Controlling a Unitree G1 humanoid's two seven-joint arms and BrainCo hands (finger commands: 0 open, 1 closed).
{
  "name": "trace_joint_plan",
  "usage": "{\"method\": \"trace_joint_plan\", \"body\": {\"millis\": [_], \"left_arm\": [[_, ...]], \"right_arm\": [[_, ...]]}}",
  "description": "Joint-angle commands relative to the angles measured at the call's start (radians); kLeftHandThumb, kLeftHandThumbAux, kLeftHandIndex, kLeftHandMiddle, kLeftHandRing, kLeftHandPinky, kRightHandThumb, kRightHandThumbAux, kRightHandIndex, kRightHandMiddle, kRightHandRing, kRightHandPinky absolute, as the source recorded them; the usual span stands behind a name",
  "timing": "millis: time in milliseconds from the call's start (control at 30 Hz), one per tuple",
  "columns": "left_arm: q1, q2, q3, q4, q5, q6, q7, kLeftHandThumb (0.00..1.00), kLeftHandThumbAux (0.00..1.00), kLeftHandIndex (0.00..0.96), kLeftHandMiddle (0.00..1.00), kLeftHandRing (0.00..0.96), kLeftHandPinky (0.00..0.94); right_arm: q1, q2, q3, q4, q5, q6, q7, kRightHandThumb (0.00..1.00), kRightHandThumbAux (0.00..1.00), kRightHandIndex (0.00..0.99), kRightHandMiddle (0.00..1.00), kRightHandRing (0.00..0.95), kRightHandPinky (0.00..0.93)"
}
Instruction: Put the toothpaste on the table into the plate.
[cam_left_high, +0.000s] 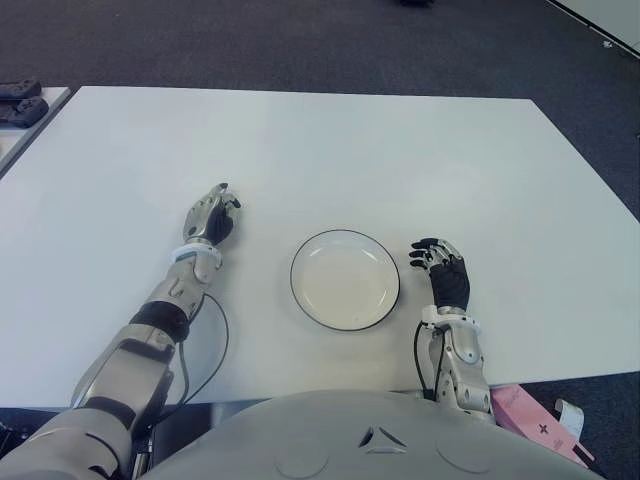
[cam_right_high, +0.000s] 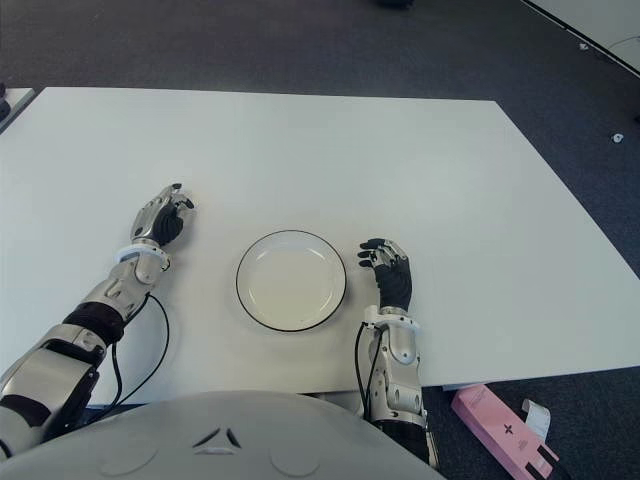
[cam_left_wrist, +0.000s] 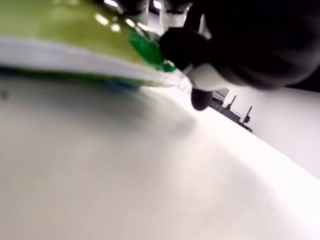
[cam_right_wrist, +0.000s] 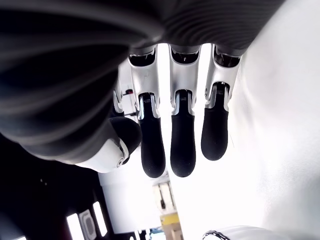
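Left hand (cam_left_high: 212, 216): on the table (cam_left_high: 400, 150), left of the plate (cam_left_high: 345, 279), fingers curled over a green-and-white toothpaste tube (cam_left_wrist: 75, 50) beneath the palm; tube axis unclear. Right hand (cam_left_high: 443, 272): right of plate, fingers partly curled, empty.

Toothpaste (cam_left_wrist: 75, 45) apparently hidden under left hand (cam_left_high: 212, 217)

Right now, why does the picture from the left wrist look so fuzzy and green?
In the left wrist view the toothpaste sits so near the lens that its green and white side is out of focus, as is the table under it. In the right wrist view the bright tabletop glares white behind the right hand's dark fingers. The left eye view is sharp, showing the plate.
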Motion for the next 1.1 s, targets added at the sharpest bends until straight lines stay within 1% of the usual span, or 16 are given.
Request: {"method": "trace_joint_plan", "body": {"millis": [33, 167, 200, 267, 367, 600, 767, 800, 833, 900, 1000, 1100], "left_arm": [[0.096, -0.02, 0.017, 0.025, -0.037, 0.062, -0.043, 0.99, 0.618, 0.407, 0.472, 0.487, 0.541], [0.103, -0.026, 0.034, 0.013, -0.043, 0.059, -0.043, 0.998, 0.624, 0.421, 0.444, 0.515, 0.6], [0.105, -0.028, 0.038, 0.01, -0.046, 0.058, -0.043, 0.976, 0.638, 0.392, 0.452, 0.535, 0.621], [0.107, -0.031, 0.048, 0.007, -0.052, 0.057, -0.044, 0.958, 0.65, 0.368, 0.459, 0.555, 0.644], [0.107, -0.033, 0.053, 0.004, -0.054, 0.058, -0.043, 0.947, 0.656, 0.357, 0.476, 0.575, 0.693], [0.11, -0.036, 0.059, -0.004, -0.052, 0.068, -0.05, 0.947, 0.651, 0.369, 0.513, 0.581, 0.773], [0.112, -0.035, 0.059, -0.006, -0.05, 0.066, -0.052, 0.949, 0.647, 0.38, 0.53, 0.579, 0.799], [0.111, -0.034, 0.058, -0.004, -0.05, 0.065, -0.053, 0.93, 0.65, 0.386, 0.541, 0.624, 0.803], [0.111, -0.034, 0.058, -0.003, -0.05, 0.064, -0.053, 0.902, 0.653, 0.395, 0.559, 0.692, 0.81], [0.111, -0.033, 0.057, -0.001, -0.049, 0.062, -0.054, 0.873, 0.657, 0.407, 0.581, 0.77, 0.823], [0.108, -0.03, 0.055, 0.004, -0.048, 0.058, -0.056, 0.86, 0.658, 0.413, 0.592, 0.809, 0.83], [0.107, -0.029, 0.054, 0.007, -0.047, 0.056, -0.057, 0.856, 0.658, 0.416, 0.597, 0.825, 0.833]], "right_arm": [[0.013, 0.02, -0.006, 0.031, 0.008, 0.056, -0.01, 0.709, 0.722, 0.428, 0.492, 0.501, 0.507], [0.012, 0.021, -0.006, 0.031, 0.008, 0.058, -0.01, 0.709, 0.722, 0.428, 0.491, 0.501, 0.505], [0.012, 0.021, -0.006, 0.031, 0.008, 0.058, -0.01, 0.709, 0.722, 0.428, 0.491, 0.501, 0.504], [0.012, 0.021, -0.006, 0.03, 0.006, 0.06, -0.012, 0.709, 0.722, 0.428, 0.491, 0.499, 0.502], [0.012, 0.021, -0.006, 0.029, 0.005, 0.061, -0.014, 0.709, 0.722, 0.429, 0.49, 0.495, 0.499], [0.012, 0.019, -0.005, 0.033, 0.0, 0.05, -0.011, 0.708, 0.722, 0.429, 0.488, 0.489, 0.498], [0.013, 0.018, -0.004, 0.034, -0.002, 0.047, -0.009, 0.708, 0.722, 0.429, 0.488, 0.488, 0.498], [0.012, 0.018, -0.004, 0.034, -0.002, 0.047, -0.009, 0.708, 0.722, 0.429, 0.488, 0.488, 0.499], [0.012, 0.018, -0.004, 0.035, -0.002, 0.047, -0.008, 0.708, 0.722, 0.429, 0.488, 0.488, 0.499], [0.011, 0.017, -0.004, 0.036, -0.002, 0.046, -0.007, 0.708, 0.722, 0.428, 0.488, 0.488, 0.501], [0.011, 0.017, -0.004, 0.037, -0.002, 0.046, -0.007, 0.708, 0.722, 0.428, 0.487, 0.49, 0.501], [0.011, 0.016, -0.004, 0.038, -0.002, 0.046, -0.006, 0.708, 0.722, 0.428, 0.487, 0.492, 0.5]]}}
